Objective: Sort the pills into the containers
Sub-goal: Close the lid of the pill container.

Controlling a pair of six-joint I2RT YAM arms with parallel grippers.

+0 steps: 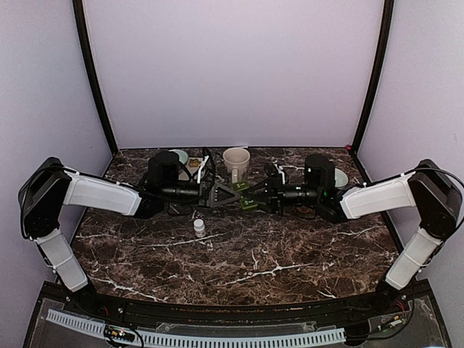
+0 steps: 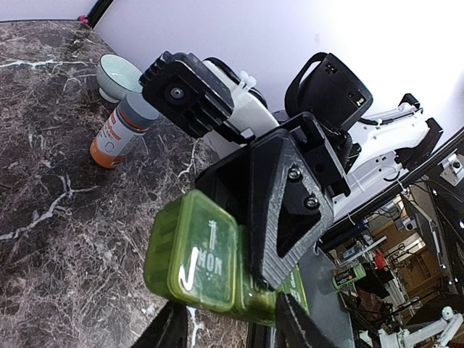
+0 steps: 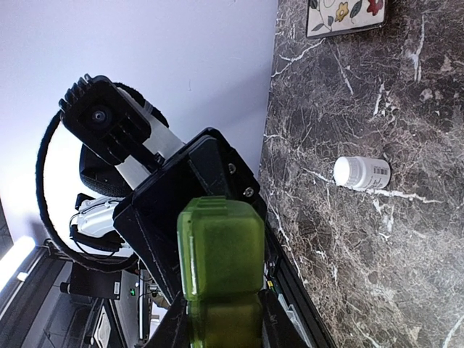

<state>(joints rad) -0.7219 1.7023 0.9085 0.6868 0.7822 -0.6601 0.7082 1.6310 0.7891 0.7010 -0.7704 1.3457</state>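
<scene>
Plainly clamped by the right gripper only: pill box [image 1: 249,204], flat rectangular piece of translucent green plastic with rounded square lids, one embossed "MON". Held toward the far edge of the tabletop [image 1: 254,268], about midway between its left and right edges, just in front of the cream mug [image 1: 236,159], and apparently lifted off the surface.

Left gripper [image 1: 235,197]: black, angular, matte fingers, part open at the box, not gripping it. Right gripper [image 1: 259,196]: same wedge-shaped black fingers, pinching the box across its thin side from the opposite end. Tips almost meeting over the box.

Both arms stretched inward, white forearms near level, wrists pointed at each other, elbows pushed out toward the left and right edges, close to the side walls.

Tabletop of dark brown marble, glossy, veined in white. Broad open stretch from the grippers to the near edge, with a small white bottle [image 1: 199,228] standing left of centre. Far edge more crowded: mug behind the box, pale ribbed bowl [image 2: 116,72] toward the far right corner, orange-labelled bottle [image 2: 119,134] with grey cap just beside it.
</scene>
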